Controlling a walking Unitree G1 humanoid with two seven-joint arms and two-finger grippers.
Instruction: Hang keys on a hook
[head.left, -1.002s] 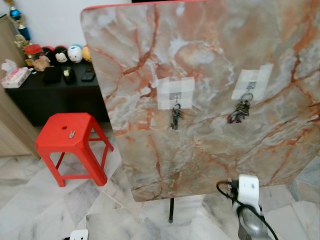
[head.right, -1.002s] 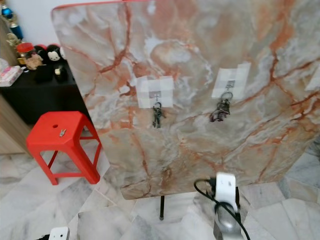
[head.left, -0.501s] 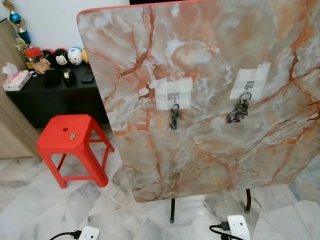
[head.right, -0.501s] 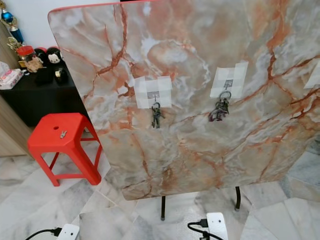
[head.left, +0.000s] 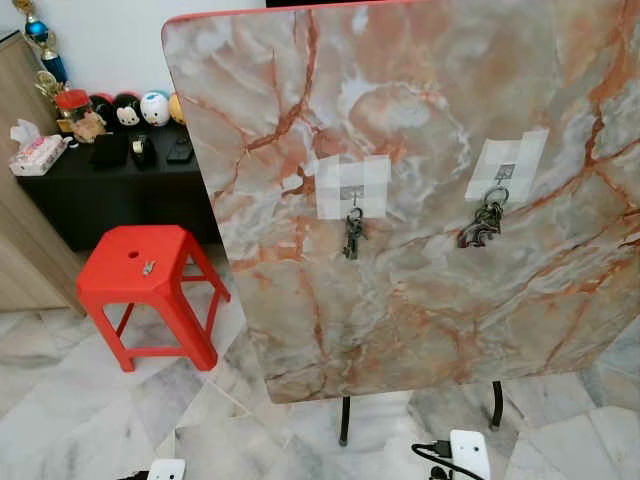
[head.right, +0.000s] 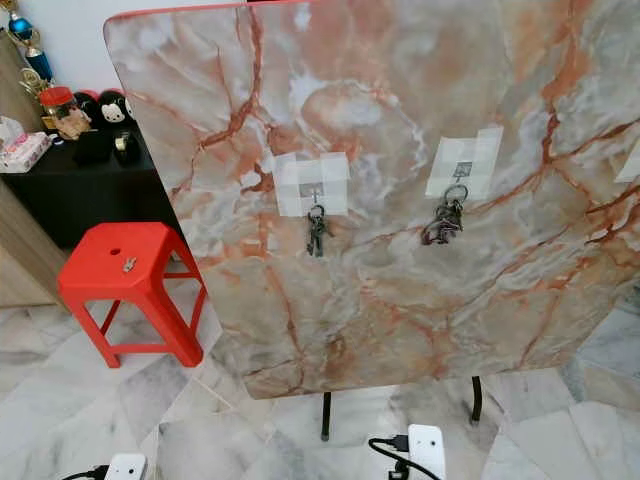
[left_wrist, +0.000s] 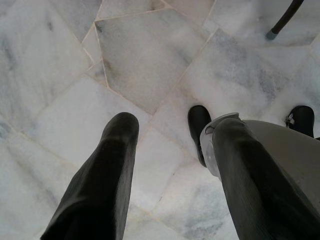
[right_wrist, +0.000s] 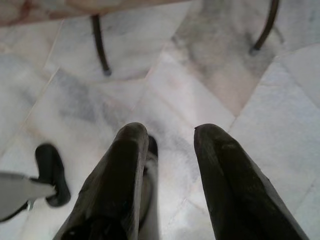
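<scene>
Left eye view: an upright marble-patterned board (head.left: 420, 180) stands on thin dark legs over a pale marble floor (head.left: 90, 420); two taped hooks are fixed to its face, the left hook (head.left: 351, 192) carrying a small bunch of keys (head.left: 351, 236) and the right hook (head.left: 503, 172) carrying a larger bunch (head.left: 481, 224); both bunches hang free below their hooks, clear of each other. A red stool (head.left: 150, 280) stands beside the board with a small metal item (head.left: 147, 267) on its seat, possibly another key, too small to confirm. Right eye view: same arrangement; a dark counter (head.right: 70, 190) behind the stool bears small figurines. Left wrist view: left gripper (left_wrist: 170, 145) hangs over the floor, jaws spread apart, empty. Right wrist view: right gripper (right_wrist: 170, 137) likewise points at the floor near the board's legs, jaws apart, nothing held. Assessment: the hanging appears done for both visible bunches. Risk: the hooks rely on tape alone, and the heavier right bunch could peel its patch; a knock to the board's slender legs while the robot turns away could shake either bunch off
</scene>
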